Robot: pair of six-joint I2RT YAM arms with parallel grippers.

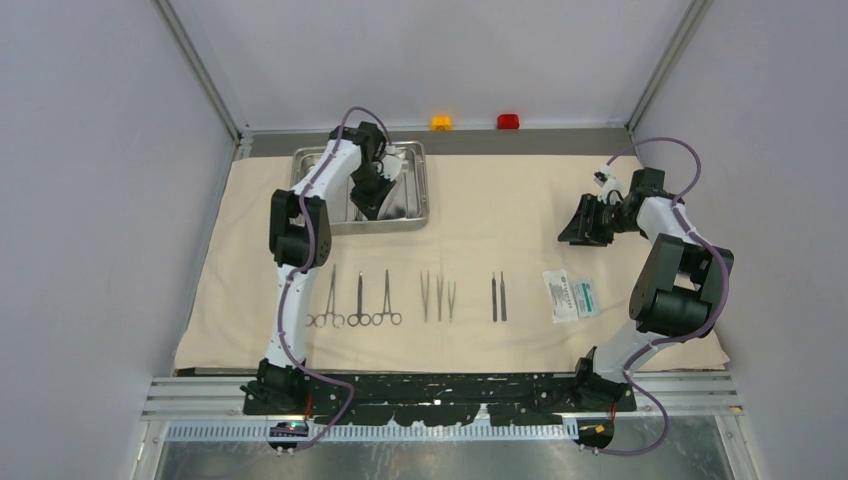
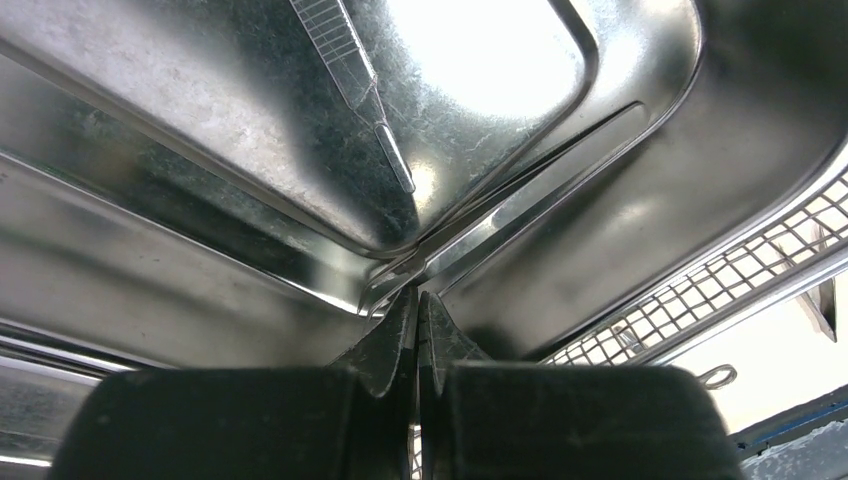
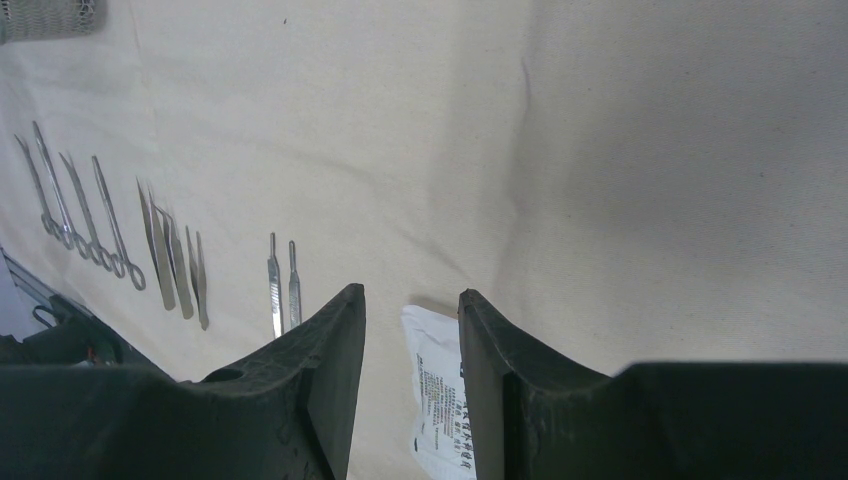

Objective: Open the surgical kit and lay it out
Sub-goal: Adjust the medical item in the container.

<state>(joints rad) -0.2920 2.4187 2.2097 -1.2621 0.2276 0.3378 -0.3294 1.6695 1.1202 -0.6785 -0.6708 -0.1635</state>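
Left gripper (image 2: 418,300) pinched fully shut, nothing visible between the fingers, tips at the steel tray (image 2: 200,120) divider. Two tools lie beyond them in the tray, tweezers right at the fingertips and a scalpel handle farther off, likely the next items to fetch. Cloth wrap (image 1: 520,200) is spread flat. Between the two grippers, sorted by type for layout: ring-handled forceps (image 1: 357,300), tweezers (image 1: 437,297), straight tools (image 1: 498,297). Right gripper (image 3: 412,295) about half open, empty. The packet (image 3: 435,400) lies under its gap, not touching the fingers.

Robot lab cell: white panels (image 1: 100,200), aluminium frame posts (image 1: 200,70).
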